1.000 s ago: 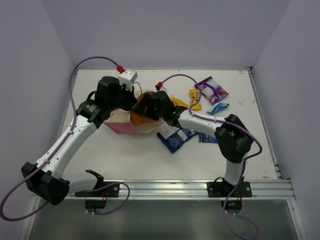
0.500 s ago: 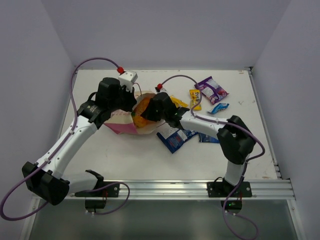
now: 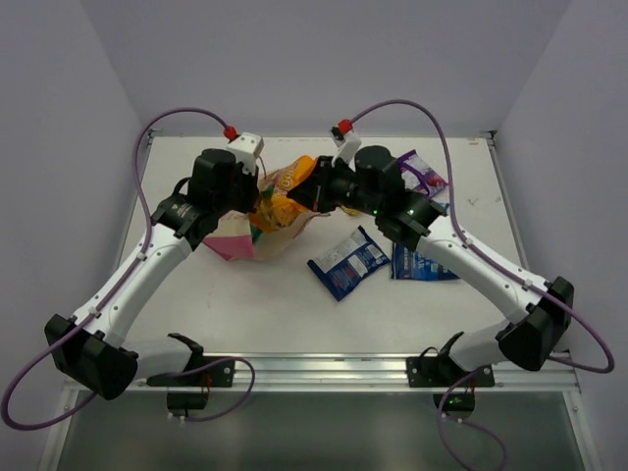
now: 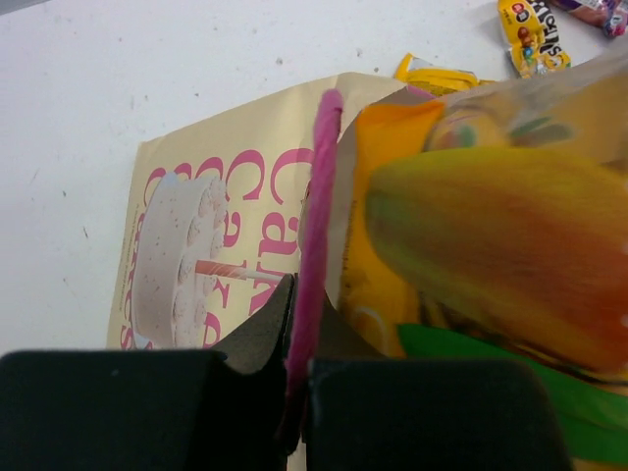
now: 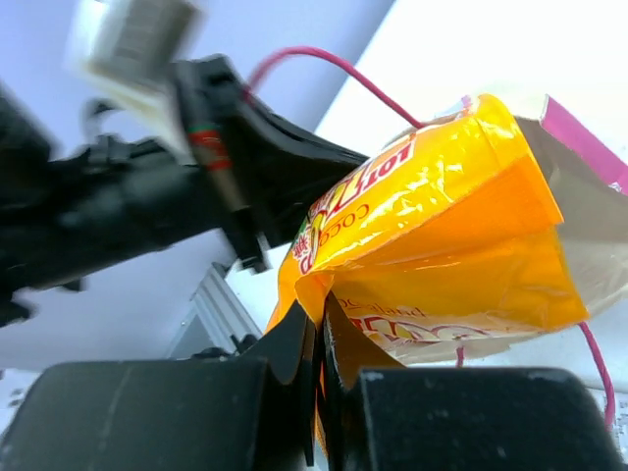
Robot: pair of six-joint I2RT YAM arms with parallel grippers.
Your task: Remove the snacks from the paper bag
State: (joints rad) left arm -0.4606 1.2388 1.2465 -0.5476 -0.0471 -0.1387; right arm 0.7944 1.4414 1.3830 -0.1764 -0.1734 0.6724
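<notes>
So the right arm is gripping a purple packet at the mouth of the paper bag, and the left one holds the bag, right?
Not purple. The right gripper is shut on the orange pouch, as the right wrist view shows. The rest is right: the pouch sticks out of the paper bag, which the left gripper pinches.

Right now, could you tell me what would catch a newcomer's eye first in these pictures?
The orange pouch, pinched in the right tool, sticks out of the bag at mid-table. The left tool is clamped on the bag's cream rim. Two blue packets lie flat on the table, nearer the arms' bases.
</notes>
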